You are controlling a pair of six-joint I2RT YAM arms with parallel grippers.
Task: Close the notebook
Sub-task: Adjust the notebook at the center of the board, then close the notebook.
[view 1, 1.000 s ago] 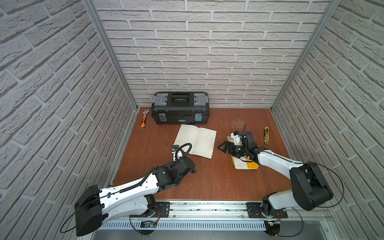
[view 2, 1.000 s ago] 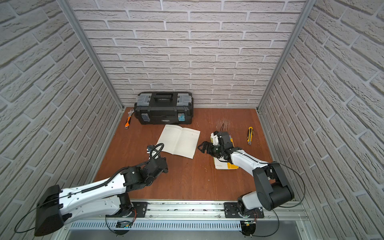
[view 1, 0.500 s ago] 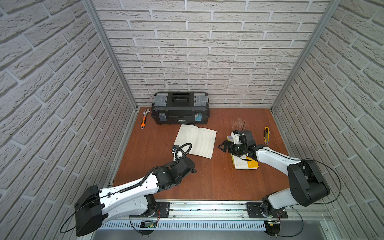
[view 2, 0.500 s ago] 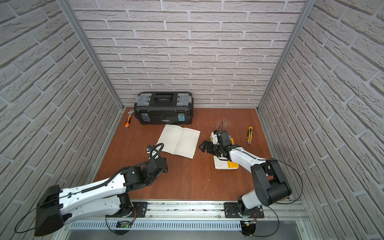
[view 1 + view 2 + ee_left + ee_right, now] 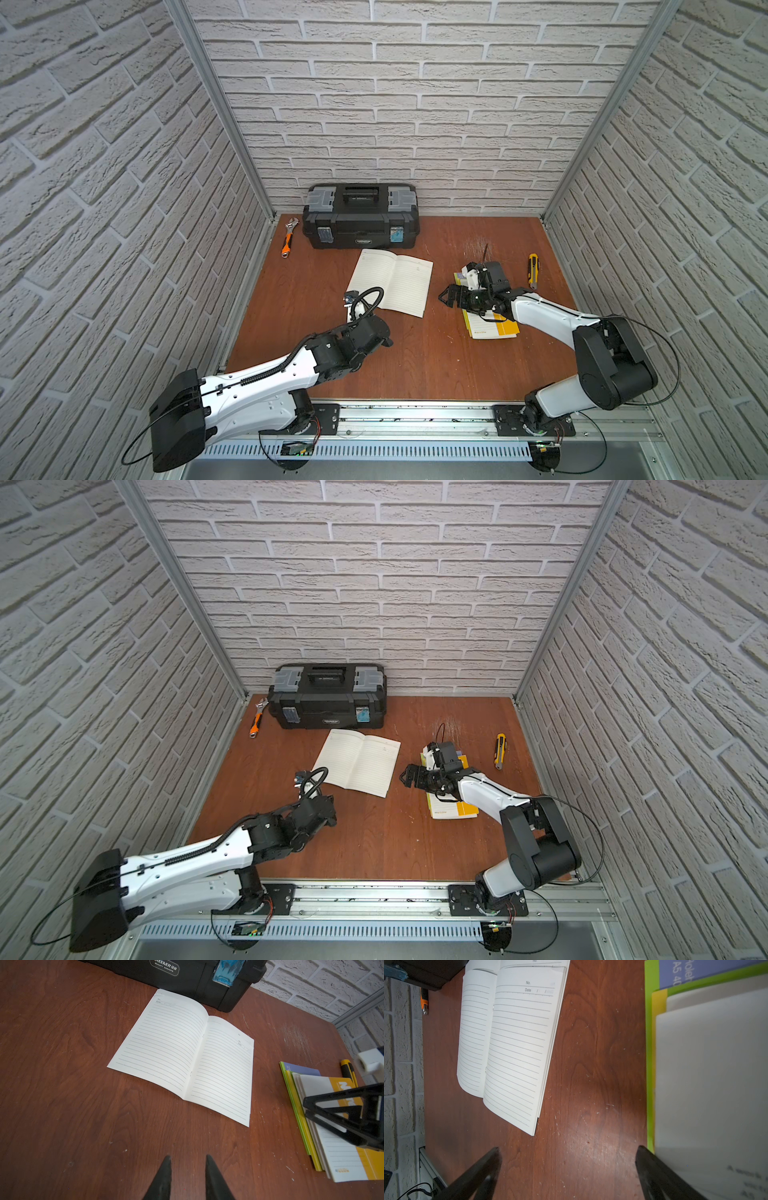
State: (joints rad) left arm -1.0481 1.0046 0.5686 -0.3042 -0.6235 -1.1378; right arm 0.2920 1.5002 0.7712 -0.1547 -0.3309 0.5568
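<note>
Notebook (image 5: 390, 281) lies open and flat, mid surface (image 5: 415, 365); far corner just beside toolbox (image 5: 360, 216). L jaws: narrow gap, holding nothing, short of its near edge, bare wood btwn. R jaws: wide apart, holding nothing, btwn its right edge and pad stack (image 5: 498, 330).

Bright, even overhead light, soft shadows. White brick walls (image 5: 104, 124) bow at 9 & 3 o'clock in both top views. R wrist: white paper pad (image 5: 708, 1076) blurred.
</note>
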